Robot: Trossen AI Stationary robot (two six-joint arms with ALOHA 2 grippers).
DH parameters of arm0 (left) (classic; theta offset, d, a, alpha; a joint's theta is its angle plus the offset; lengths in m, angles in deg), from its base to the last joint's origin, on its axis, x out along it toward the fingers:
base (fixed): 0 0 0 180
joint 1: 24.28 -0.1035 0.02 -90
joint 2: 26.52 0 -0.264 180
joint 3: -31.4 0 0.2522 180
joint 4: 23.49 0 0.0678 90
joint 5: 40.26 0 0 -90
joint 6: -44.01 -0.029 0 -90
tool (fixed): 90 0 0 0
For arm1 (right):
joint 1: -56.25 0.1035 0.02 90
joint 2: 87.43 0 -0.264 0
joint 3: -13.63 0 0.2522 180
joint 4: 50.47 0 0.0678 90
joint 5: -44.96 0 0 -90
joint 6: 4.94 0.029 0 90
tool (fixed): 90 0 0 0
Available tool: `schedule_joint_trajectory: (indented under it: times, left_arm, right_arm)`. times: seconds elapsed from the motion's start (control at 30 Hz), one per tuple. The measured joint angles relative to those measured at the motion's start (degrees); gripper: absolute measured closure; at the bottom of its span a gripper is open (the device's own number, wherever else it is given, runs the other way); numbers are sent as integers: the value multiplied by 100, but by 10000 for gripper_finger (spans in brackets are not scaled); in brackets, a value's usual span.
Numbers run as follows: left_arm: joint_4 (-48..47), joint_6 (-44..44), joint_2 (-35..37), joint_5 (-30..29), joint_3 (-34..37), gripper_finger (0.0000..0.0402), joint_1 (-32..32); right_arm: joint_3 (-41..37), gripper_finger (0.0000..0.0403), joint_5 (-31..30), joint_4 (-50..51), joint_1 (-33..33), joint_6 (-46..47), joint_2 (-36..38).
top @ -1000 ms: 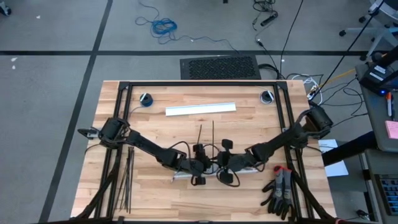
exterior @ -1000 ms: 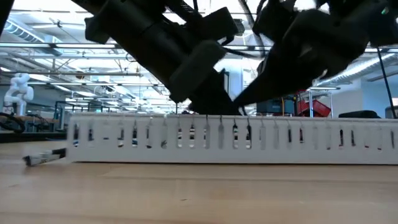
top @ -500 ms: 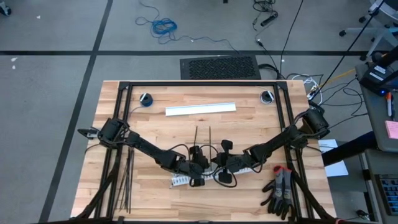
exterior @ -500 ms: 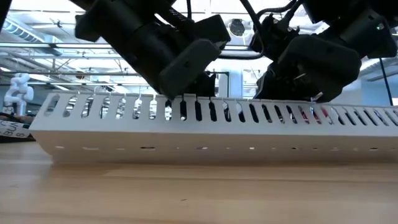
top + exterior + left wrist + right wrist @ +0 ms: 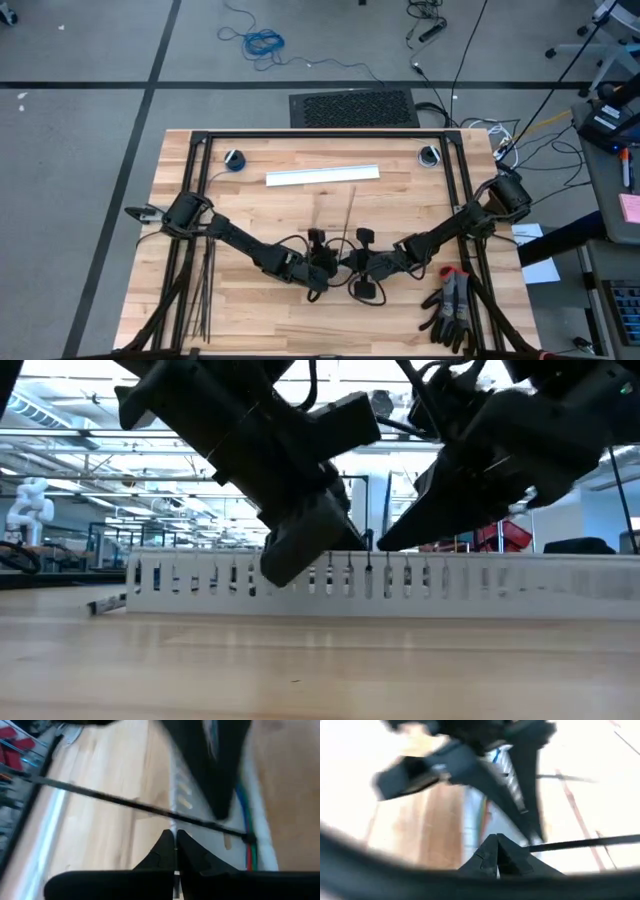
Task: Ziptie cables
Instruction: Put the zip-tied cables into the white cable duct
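both grippers meet at the slotted channel near the front middle of the desk

high view: the two dark arms reach inward from the desk's point(image 5: 250, 215) side edges and meet near its front middle. the left gripper point(image 5: 322, 277) and the right gripper point(image 5: 352, 270) sit just beside each other there. a thin black ziptie point(image 5: 347, 212) runs from that meeting point up toward the far side, slightly tilted. a long white strip point(image 5: 322, 175) lies farther back, well apart from the grippers. more zipties point(image 5: 205, 290) lie in a bundle along the left front edge, and dark gloves point(image 5: 450, 305) rest at the right front corner. the cables cannot be made out here.

low view: a white slotted channel point(image 5: 480, 582) stretches across the desk, with both grippers hanging low over its middle; the left one reaches down in front of its wall.

left wrist view: the left fingers point(image 5: 165, 849) are pressed together, tips over the channel. a ziptie crosses just beyond them, and red, green and blue cables point(image 5: 248, 851) lie along the channel. the other arm's dark fingers point down toward the same spot.

right wrist view: the right fingers point(image 5: 492, 851) are together, and a ziptie point(image 5: 580, 842) juts out sideways from their tips, apparently pinched there.
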Motion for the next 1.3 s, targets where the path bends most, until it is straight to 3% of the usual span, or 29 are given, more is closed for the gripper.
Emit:
schedule_joint_trajectory:
  times: [0.3,1.3]
  left_arm:
    - [-132,-141,-212,-137,-31,398,25]
    - [-102,-1210,-276,-136,-22,398,369]
  right_arm:
    - [-3,403,-84,-68,14,-349,353]
    - [-3,403,-122,285,-434,-669,230]
